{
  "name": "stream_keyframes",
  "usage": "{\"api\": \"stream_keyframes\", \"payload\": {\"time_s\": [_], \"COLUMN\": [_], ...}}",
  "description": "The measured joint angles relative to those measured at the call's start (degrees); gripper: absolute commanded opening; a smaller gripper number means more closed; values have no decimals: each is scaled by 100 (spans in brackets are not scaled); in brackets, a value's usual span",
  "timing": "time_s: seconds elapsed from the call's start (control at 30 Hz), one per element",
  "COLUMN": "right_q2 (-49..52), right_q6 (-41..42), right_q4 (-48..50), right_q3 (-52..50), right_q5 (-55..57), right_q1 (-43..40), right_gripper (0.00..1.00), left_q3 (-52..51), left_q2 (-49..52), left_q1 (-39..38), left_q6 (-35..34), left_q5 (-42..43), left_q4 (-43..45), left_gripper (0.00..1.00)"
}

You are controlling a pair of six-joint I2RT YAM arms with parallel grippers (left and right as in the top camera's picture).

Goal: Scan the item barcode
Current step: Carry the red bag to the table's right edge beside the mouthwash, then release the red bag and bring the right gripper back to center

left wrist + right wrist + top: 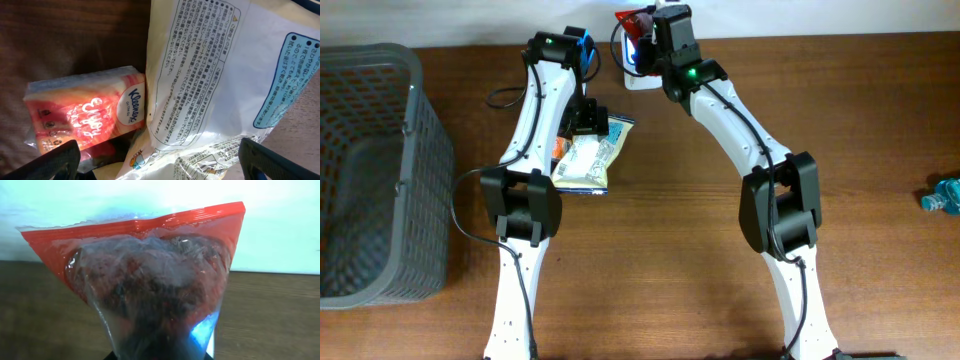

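Red-topped bag (pixel 155 290) with dark, blurred contents filled the right wrist view, upright, its lower end cut off at the frame edge. The right gripper (pixel 650 42) pinched it there with jaws nearly closed, the fingers unseen. Left gripper (pixel 160 167) hung spread wide, holding nothing, over a white printed packet (pixel 215 75) overlapping a tissue pack (pixel 85 115). Farthest, at the rear edge of the table (pixel 860 100), a white device (pixel 642 80) lay partly hidden beneath the bag.

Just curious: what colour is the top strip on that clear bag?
Red. The bag shows best in the right wrist view.
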Motion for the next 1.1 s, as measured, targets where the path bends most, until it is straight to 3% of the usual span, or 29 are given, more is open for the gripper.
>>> {"api": "stream_keyframes", "payload": {"time_s": [0.17,0.3,0.57,0.67,0.9,0.97,1.03,1.1], "right_q2": [-2,-197,-1010,-1003,-691,-684,-678,-678], "right_q6": [11,407,717,730,728,728,732,737], "right_q4": [-181,-1204,-3928,-4369,-4262,-3993,-3853,-3842], "right_q3": [0,-2,68,68,-122,-186,-227,-229], "right_q5": [164,675,1320,1362,1316,1314,1314,1305], "right_q1": [-111,-608,-3390,-4376,-5696,-5810,-5851,-5851], "right_gripper": [16,16,16,16,25,25,36,36], "left_q3": [0,0,0,0,0,0,0,0], "left_q2": [0,0,0,0,0,0,0,0], "left_q1": [0,0,-4,-4,-4,-4,-4,-4], "left_q6": [0,0,-2,-2,-2,-2,-2,-2], "left_q5": [0,0,0,2,0,0,0,0], "left_q4": [-2,-2,2,0,0,0,0,0], "left_gripper": [99,99,99,99,99,99,99,99]}}
